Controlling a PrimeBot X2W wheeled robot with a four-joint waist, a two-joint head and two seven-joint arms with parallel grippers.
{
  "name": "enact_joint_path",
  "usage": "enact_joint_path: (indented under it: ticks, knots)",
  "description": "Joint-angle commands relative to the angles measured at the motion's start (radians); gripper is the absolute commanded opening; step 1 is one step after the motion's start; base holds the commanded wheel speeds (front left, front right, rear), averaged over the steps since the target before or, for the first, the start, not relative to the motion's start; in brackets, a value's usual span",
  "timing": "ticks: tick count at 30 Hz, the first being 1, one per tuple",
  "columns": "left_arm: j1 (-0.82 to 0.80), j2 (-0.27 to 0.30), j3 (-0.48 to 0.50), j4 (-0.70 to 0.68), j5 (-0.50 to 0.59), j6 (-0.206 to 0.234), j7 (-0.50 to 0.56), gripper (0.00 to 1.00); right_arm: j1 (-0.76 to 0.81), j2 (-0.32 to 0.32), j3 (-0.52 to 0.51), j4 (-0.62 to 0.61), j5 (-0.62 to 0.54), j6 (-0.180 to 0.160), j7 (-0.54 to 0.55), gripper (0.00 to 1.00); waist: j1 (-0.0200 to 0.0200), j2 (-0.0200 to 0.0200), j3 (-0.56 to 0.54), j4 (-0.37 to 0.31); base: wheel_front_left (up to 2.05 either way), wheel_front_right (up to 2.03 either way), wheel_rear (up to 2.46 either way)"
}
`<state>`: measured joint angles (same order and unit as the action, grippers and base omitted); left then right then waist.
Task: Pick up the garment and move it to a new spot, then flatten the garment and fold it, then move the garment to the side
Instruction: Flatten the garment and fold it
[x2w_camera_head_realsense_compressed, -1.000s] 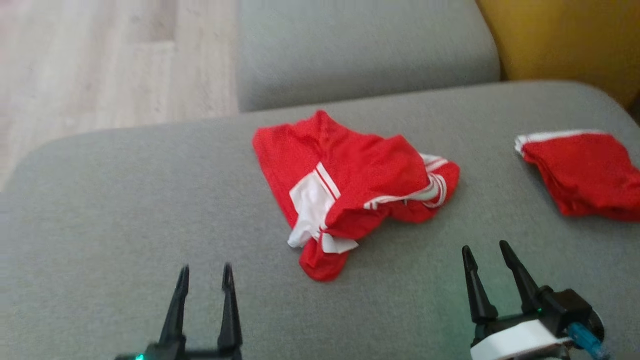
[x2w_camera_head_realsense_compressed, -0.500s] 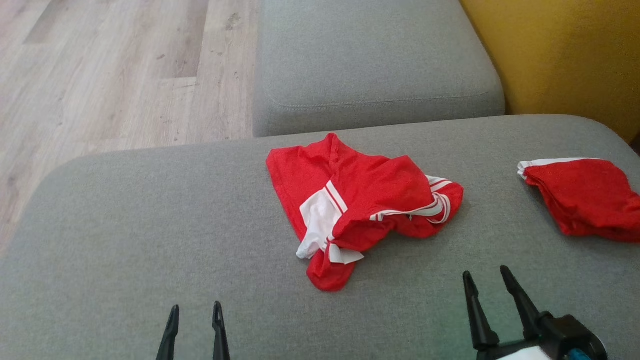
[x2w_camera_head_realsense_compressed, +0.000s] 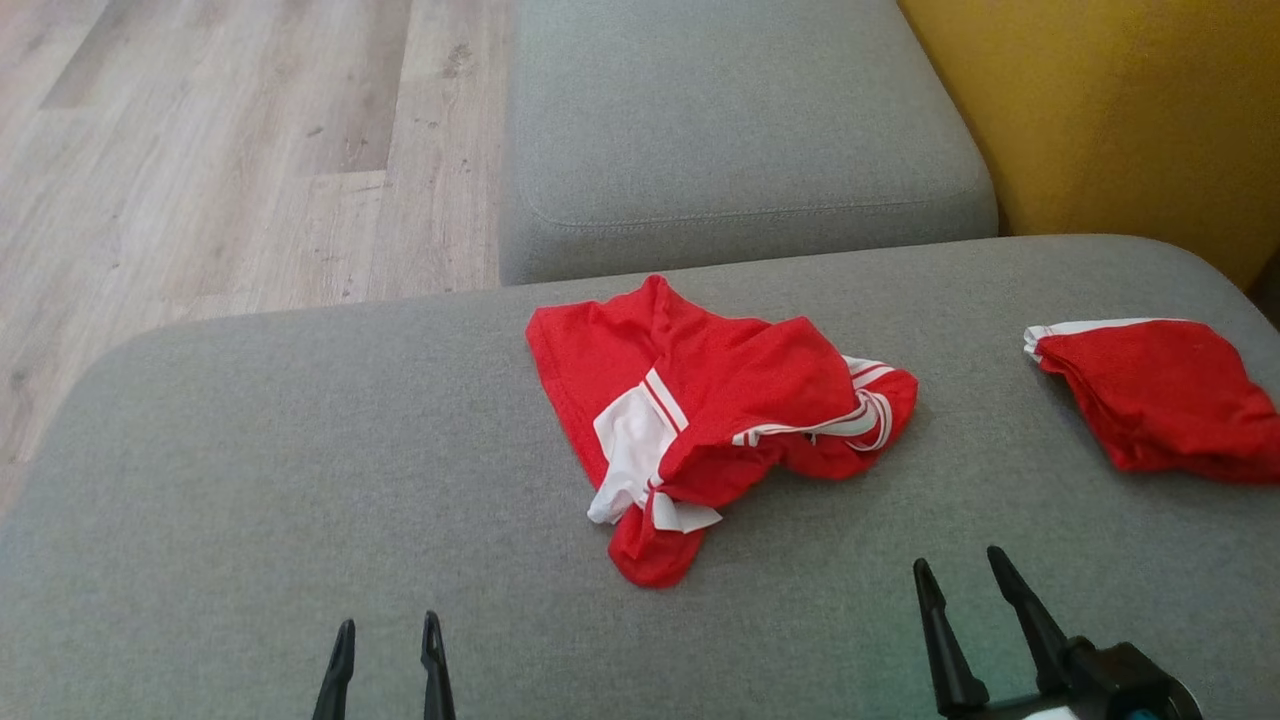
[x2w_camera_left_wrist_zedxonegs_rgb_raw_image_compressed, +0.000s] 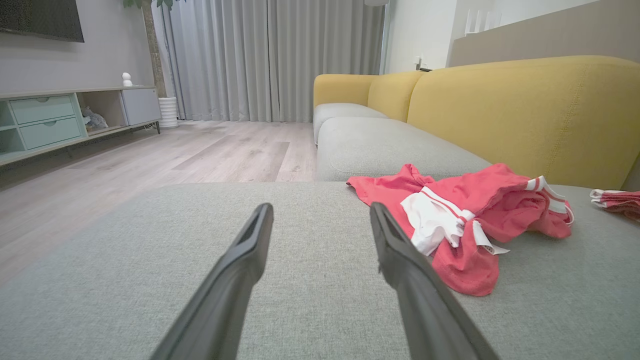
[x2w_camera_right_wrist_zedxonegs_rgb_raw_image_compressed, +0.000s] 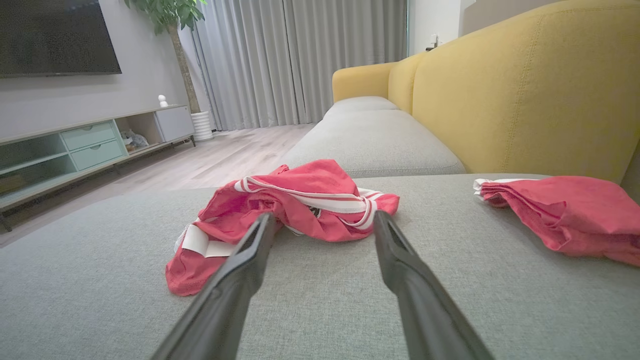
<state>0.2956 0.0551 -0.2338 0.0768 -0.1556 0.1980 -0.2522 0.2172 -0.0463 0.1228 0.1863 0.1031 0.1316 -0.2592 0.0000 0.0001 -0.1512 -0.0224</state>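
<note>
A crumpled red garment (x2w_camera_head_realsense_compressed: 700, 410) with white stripes and a white patch lies in a heap in the middle of the grey cushion (x2w_camera_head_realsense_compressed: 300, 480). It also shows as the red garment (x2w_camera_left_wrist_zedxonegs_rgb_raw_image_compressed: 465, 220) in the left wrist view and the red garment (x2w_camera_right_wrist_zedxonegs_rgb_raw_image_compressed: 300, 210) in the right wrist view. My left gripper (x2w_camera_head_realsense_compressed: 388, 642) is open near the front edge, well to the garment's left. My right gripper (x2w_camera_head_realsense_compressed: 962, 578) is open, a short way in front of the garment's right end. Neither touches the cloth.
A second red garment (x2w_camera_head_realsense_compressed: 1160, 400), folded, lies at the cushion's right edge. Beyond are another grey seat cushion (x2w_camera_head_realsense_compressed: 730, 130), a yellow sofa back (x2w_camera_head_realsense_compressed: 1100, 110) and wooden floor (x2w_camera_head_realsense_compressed: 200, 150). A low media cabinet (x2w_camera_left_wrist_zedxonegs_rgb_raw_image_compressed: 55, 120) stands by the far wall.
The head camera has tilted, so the whole picture has slid down and both grippers sit lower in it. The garment lies as it did, and both grippers stay open.
</note>
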Motion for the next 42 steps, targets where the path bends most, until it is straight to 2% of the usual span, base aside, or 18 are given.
enact_joint_path:
  ticks: [1, 26, 30, 36, 42]
  knots:
    - [-0.026, -0.005, 0.032, -0.029, 0.005, 0.002, -0.009, 1.0, -0.035, -0.004, 0.026, -0.031, -0.004, -0.001, -0.003, 1.0, 0.0, -0.0001, -0.001, -0.001, 0.0, 0.0, 0.0]
    - [-0.038, -0.005, 0.017, -0.031, 0.03, -0.004, -0.01, 1.0, -0.048, -0.004, 0.033, -0.029, 0.004, -0.001, -0.003, 1.0, 0.0, -0.0001, 0.027, -0.027, 0.0, 0.0, 0.0]
    - [-0.078, -0.005, -0.014, 0.002, 0.051, -0.04, -0.01, 1.0, -0.059, -0.004, 0.042, -0.034, 0.003, -0.001, -0.003, 1.0, 0.0, -0.0001, 0.053, -0.046, 0.0, 0.0, 0.0]
    - [-0.214, -0.005, -0.088, 0.148, 0.058, -0.109, -0.01, 1.0, -0.084, -0.009, 0.053, -0.037, 0.001, -0.001, -0.003, 1.0, 0.0, -0.0001, 0.107, -0.097, 0.0, 0.0, 0.0]
    - [-0.422, -0.005, -0.189, 0.298, 0.049, -0.138, -0.01, 1.0, -0.118, -0.022, 0.07, -0.037, 0.006, -0.001, -0.003, 1.0, 0.0, -0.0001, 0.173, -0.161, 0.0, 0.0, 0.0]
